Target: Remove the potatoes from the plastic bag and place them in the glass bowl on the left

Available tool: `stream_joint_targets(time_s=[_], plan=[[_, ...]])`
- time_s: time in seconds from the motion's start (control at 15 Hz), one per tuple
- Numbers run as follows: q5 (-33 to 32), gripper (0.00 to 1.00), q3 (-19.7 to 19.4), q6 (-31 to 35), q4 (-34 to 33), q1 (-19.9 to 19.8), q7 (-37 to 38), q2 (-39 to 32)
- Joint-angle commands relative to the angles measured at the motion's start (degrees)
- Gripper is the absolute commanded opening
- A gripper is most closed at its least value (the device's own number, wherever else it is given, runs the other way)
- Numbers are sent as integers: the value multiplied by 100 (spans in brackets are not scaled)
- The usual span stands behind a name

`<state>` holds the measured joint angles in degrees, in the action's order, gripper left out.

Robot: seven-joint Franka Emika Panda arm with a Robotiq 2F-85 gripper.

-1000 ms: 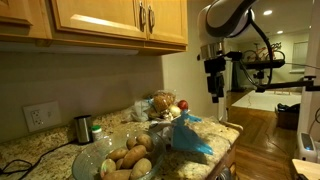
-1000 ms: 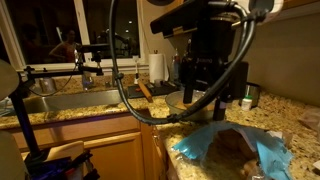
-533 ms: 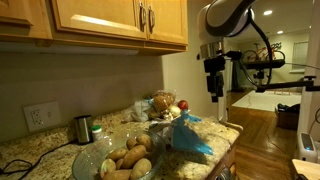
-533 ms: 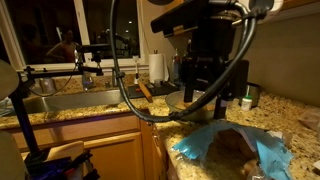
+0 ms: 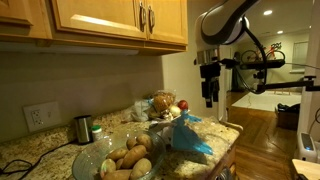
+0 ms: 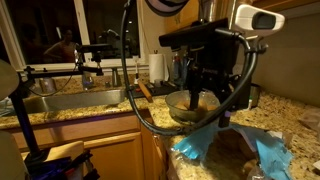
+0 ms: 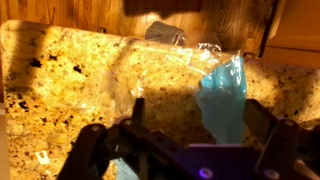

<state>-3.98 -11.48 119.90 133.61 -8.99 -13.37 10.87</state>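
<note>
Currently the gripper (image 5: 209, 97) hangs released above the plastic bag (image 7: 222, 95), whose length runs top-to-bottom at wrist-view right.

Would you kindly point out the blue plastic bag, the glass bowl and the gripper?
blue plastic bag (image 5: 192, 138): exterior view, its crumpled side.
glass bowl (image 5: 85, 157): exterior view, its glass wall.
gripper (image 5: 209, 101): exterior view, between its fingertips.

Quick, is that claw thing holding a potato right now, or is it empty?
Gripper: open, holding nothing, above the blue plastic bag.
</note>
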Motion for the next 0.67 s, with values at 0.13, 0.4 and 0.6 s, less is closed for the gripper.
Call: stream_joint_targets(time_s=[0.13,0.4,0.6], plan=[[182,100,18,633,-213,-4,21,-762],[215,100,50,991,-441,-39,-173,-1342],[202,100,93,1173,-691,-75,-247,-1745]])
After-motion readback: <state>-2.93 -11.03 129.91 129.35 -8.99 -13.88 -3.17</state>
